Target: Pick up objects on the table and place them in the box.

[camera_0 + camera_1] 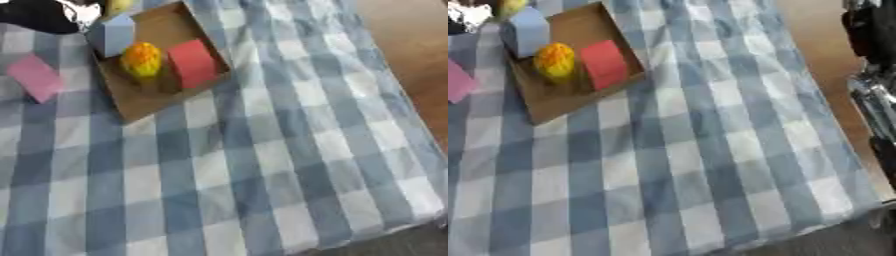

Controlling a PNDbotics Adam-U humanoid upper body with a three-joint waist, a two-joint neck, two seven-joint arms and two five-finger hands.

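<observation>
Checked tablecloth [262,190], red block [192,62] in box [149,102], left hand [39,15] beside, fingers' state unclear.

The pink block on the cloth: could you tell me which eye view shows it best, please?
The left eye view: the pink block lies whole there, left of the box. In the right eye view the picture's left edge cuts it off.

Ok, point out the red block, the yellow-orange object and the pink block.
red block [192,62], left eye view, on its top face
yellow-orange object [142,60], left eye view, on its middle
pink block [37,77], left eye view, on its top face
</observation>
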